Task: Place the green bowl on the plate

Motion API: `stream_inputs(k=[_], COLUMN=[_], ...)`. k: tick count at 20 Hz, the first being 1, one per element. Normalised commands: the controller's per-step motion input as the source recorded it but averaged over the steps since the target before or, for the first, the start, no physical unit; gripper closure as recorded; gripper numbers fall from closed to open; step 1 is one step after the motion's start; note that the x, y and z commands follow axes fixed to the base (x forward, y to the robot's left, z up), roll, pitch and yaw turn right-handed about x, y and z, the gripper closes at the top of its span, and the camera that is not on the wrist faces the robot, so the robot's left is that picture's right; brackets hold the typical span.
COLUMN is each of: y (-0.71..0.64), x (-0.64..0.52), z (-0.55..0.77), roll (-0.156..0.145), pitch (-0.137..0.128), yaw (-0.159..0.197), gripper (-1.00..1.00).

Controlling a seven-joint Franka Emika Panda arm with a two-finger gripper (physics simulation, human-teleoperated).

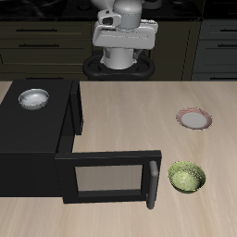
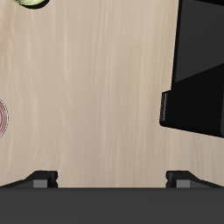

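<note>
The green bowl (image 1: 187,177) sits upright on the wooden table near its front edge, beside the tip of the open microwave door. The wrist view catches only a sliver of the green bowl (image 2: 31,3) at the frame's edge. The plate (image 1: 194,118), pinkish-red rimmed with a white centre, lies farther back on the table, apart from the bowl; the wrist view cuts off most of the plate (image 2: 3,115). My gripper (image 2: 112,178) hangs high over bare table near the robot's base, open, with nothing between its wide-apart fingertips. It is far from both the bowl and the plate.
A black microwave (image 1: 37,125) stands on the table with its door (image 1: 106,176) swung open toward the front edge. A white-grey metallic bowl (image 1: 33,98) rests on its top. The wrist view shows part of the microwave (image 2: 201,61).
</note>
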Motion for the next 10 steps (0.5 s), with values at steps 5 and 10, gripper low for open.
stream_inputs(k=[5,10], y=[0.0,0.02], x=[0.21,0.3], z=[0.11,0.07], roll=[-0.007,0.02], pitch=[-0.019,-0.006], yaw=[-0.001,0.0], gripper=[-1.0,-1.0])
